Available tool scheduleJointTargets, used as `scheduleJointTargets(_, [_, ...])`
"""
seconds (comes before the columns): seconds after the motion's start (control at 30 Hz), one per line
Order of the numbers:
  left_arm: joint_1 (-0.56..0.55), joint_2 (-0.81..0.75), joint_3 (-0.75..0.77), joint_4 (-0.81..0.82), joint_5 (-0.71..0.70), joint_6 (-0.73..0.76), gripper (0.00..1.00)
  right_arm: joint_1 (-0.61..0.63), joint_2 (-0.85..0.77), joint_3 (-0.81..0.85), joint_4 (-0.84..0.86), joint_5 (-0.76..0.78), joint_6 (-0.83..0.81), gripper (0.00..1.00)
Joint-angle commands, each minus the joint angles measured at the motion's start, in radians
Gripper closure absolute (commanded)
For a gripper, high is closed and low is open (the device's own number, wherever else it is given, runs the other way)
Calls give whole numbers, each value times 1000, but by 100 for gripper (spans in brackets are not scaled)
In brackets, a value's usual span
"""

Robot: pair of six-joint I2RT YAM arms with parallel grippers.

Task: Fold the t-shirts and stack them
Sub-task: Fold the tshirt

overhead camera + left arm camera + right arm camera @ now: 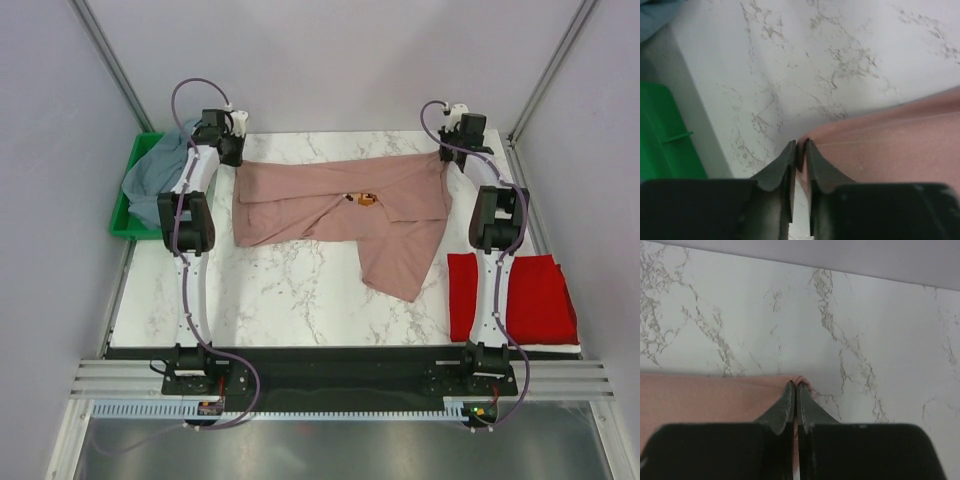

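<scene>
At the far edge of the worktop, your left tool is pinched together on the far-left corner of the dusty-pink t-shirt. Your right tool is pinched together on its far-right corner. Both wrist views show pink cloth entering the closed jaws.

Progress, as judged:
- Red t-shirt: lies as a flat rectangle at the near right of the worktop. It appears folded, and I take it as the base of the stack.
- Dusty-pink t-shirt: stretched across the far side, creased, with one part trailing toward the near right. Folding is not complete and it is not stacked.
- Grey-blue t-shirt: heaped in the green bin at the far left, unfolded.

So, by my reading, one of three is done.

Limits of inspection:
- The print is small and partly under a fold, so its design cannot be read.
- Your right arm crosses the red t-shirt, and your left arm covers part of the grey-blue one.
- How much cloth each tool holds cannot be told.
</scene>
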Motion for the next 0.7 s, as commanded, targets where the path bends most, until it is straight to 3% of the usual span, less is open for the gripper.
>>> scheduleJointTargets(0.0, [4, 14, 84, 98, -76, -38, 76, -1, 46, 138, 11, 23, 2, 100])
scheduleJointTargets(0.03, [5, 12, 89, 121, -83, -46, 72, -1, 54, 173, 13, 30, 10, 100])
scheduleJointTargets(0.07, [-25, 0, 94, 126, -94, -52, 66, -1, 57, 186, 17, 33, 16, 90])
scheduleJointTargets(0.1, [-28, -8, 97, 134, -119, -61, 63, -1, 49, 192, 25, 43, 22, 78])
scheduleJointTargets(0.13, [-32, -24, 95, 141, -134, -60, 55, -1, 39, 193, 46, 64, 31, 58])
scheduleJointTargets(0.27, [-42, -118, 83, 155, -171, -57, 45, 1, -70, 181, 57, 132, 66, 44])
scheduleJointTargets(0.4, [-62, -311, -23, 105, -212, -32, 43, 1, -220, 82, 44, 113, 85, 41])
scheduleJointTargets(0.5, [-84, -467, -196, -14, -126, -21, 49, 2, -378, -165, 40, -14, 100, 40])
scheduleJointTargets(0.6, [-88, -582, -432, -82, 8, -46, 60, 21, -530, -334, 10, -135, 63, 40])
scheduleJointTargets(0.63, [-88, -642, -554, -102, 30, -56, 70, 27, -558, -418, -40, -169, 30, 41])
scheduleJointTargets(0.67, [-88, -667, -607, -113, 53, -64, 73, 30, -604, -454, -68, -195, 16, 41])
